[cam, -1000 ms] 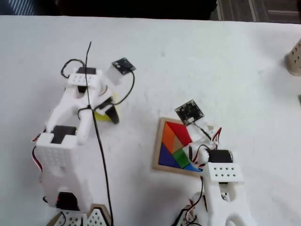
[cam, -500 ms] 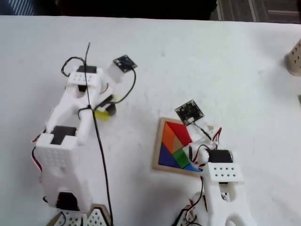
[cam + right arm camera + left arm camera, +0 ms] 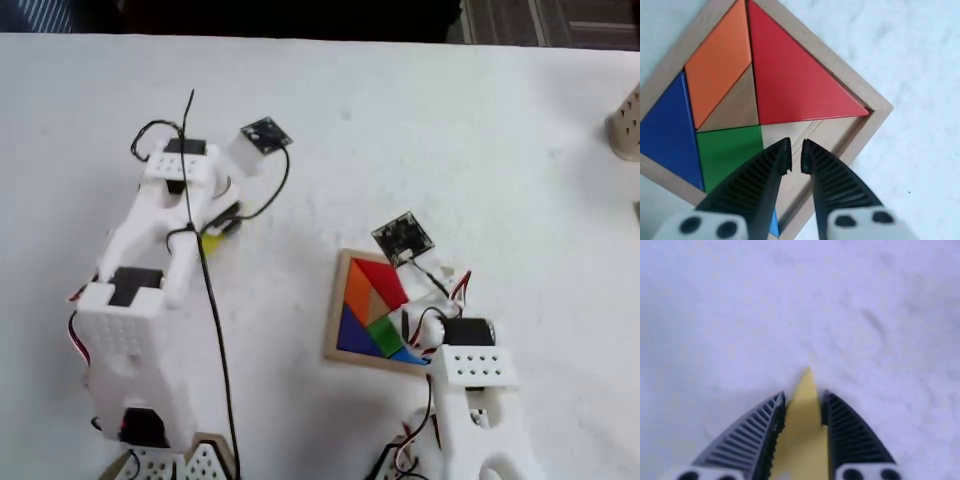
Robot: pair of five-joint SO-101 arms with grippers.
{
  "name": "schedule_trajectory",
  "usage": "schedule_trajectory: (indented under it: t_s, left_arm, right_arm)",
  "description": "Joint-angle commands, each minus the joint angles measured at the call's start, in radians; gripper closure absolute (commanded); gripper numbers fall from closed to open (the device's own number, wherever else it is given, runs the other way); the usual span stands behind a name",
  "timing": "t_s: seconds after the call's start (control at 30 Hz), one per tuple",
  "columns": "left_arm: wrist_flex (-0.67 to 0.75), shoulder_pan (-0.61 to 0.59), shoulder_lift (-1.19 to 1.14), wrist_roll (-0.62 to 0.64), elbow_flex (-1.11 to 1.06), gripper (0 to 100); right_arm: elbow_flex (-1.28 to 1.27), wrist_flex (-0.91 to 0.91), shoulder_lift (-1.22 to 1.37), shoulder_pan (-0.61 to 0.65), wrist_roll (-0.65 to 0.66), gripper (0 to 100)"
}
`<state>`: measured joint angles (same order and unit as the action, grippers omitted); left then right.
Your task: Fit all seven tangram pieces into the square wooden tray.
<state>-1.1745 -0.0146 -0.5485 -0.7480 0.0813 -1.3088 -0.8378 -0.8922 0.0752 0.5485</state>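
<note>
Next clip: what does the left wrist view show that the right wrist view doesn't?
Left wrist view: the left gripper shut on a yellow piece, its tip poking out past the fingers.
Right wrist view: the right gripper, shut and empty, over the wooden tray's bare patch, beside a red piece, orange piece, blue piece and green piece.
Both: black ribbed fingers and the white table.

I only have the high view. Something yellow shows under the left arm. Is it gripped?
Observer: Yes. The left wrist view shows the left gripper shut on the yellow piece.
Operator: Where is the free spot?
Observer: The tray has bare floor next to the red triangle and the green piece.
Operator: Is anything over it?
Observer: The right gripper hovers above that spot, shut and holding nothing.
</note>
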Motion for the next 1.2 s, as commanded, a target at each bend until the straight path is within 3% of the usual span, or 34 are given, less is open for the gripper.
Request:
schedule_trajectory:
  t_s: [0.0,0.23,0.43,0.6,0.7,0.77,0.97,1.17]
  left_arm:
    - [-0.041,0.013,0.010,-0.002,0.026,98]
    - [-0.107,0.004,0.013,-0.002,0.049,98]
    - [-0.354,-0.048,0.012,0.014,0.315,98]
    - [-0.531,-0.133,0.012,0.305,0.500,88]
    - [-0.557,-0.199,0.010,0.559,0.531,82]
    - [-0.559,-0.237,0.010,0.624,0.529,82]
    - [-0.542,-0.315,0.012,0.612,0.450,82]
    - [-0.488,-0.318,0.028,0.557,0.328,80]
  right_arm:
    - [0.006,0.018,-0.025,0.010,0.012,95.4]
    - [0.006,0.018,-0.025,0.010,0.012,95.4]
    - [0.006,0.018,-0.025,0.010,0.012,95.4]
    - [0.006,0.018,-0.025,0.010,0.012,95.4]
    - [0.006,0.018,-0.025,0.010,0.012,95.4]
    - [0.006,0.018,-0.025,0.010,0.012,95.4]
    - [0.006,0.016,-0.025,0.010,0.012,95.2]
    - [0.006,0.016,-0.024,0.010,0.012,95.1]
